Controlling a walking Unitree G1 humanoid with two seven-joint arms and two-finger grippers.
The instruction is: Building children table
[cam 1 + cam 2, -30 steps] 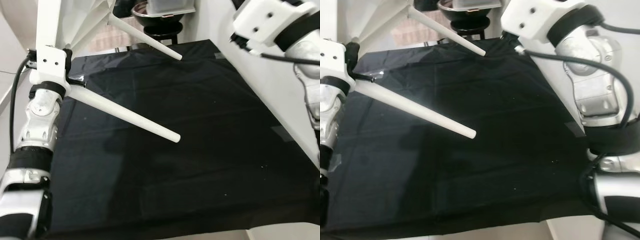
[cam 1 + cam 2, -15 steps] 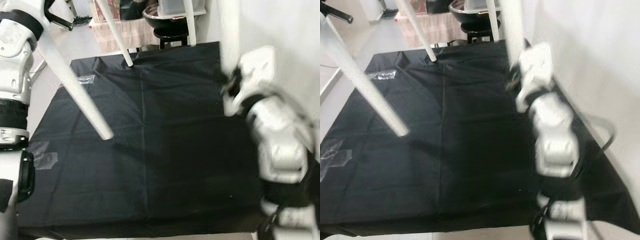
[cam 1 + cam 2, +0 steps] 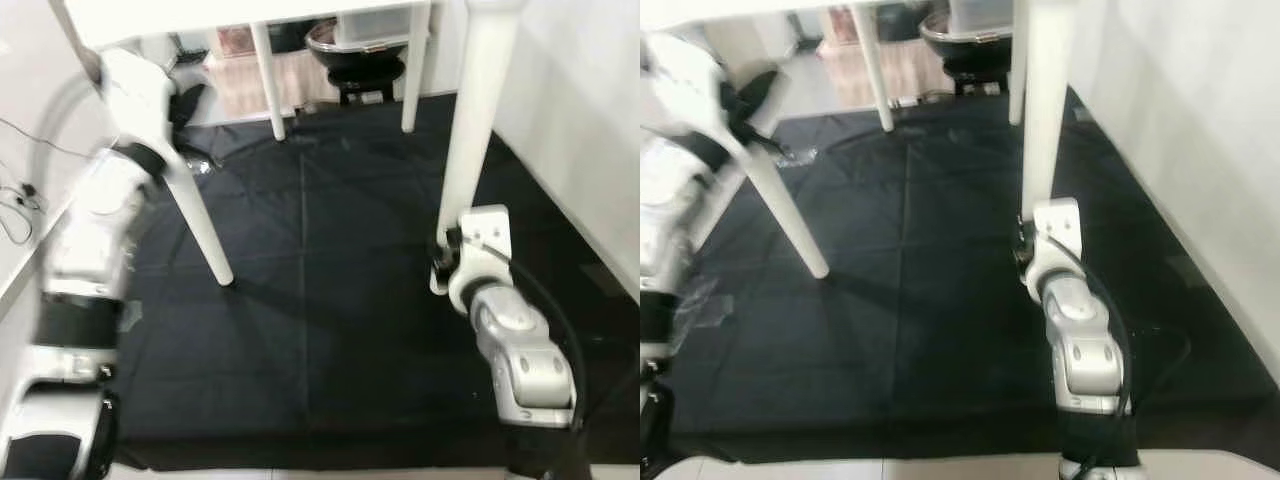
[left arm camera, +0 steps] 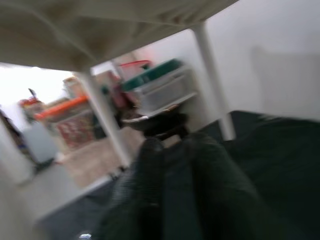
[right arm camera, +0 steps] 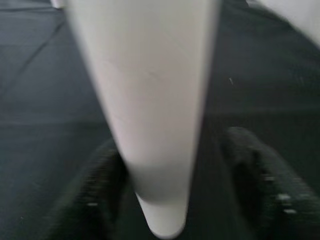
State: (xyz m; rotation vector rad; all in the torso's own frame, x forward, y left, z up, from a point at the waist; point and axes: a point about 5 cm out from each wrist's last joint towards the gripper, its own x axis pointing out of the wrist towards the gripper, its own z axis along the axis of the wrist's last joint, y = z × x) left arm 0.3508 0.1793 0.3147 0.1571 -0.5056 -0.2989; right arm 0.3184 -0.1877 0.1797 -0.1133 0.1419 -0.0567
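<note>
Child's table (image 3: 200,12): white, upright on four legs, top edge of frame, standing on a black sheet (image 3: 320,330) spread over the floor.
Near-right leg (image 3: 478,110): right of centre, foot on the sheet.
Right end effector (image 5: 167,170): low at that leg's foot, one dark finger (image 5: 95,200) on each side of it, open around the leg.
Near-left leg (image 3: 195,215): left of centre, slanted.
Left end effector (image 4: 175,195): under the tabletop, upper left, blurred; fingers lie close together, open or closed cannot be told.
Black bowl (image 3: 355,45): top centre, behind the far legs.
</note>
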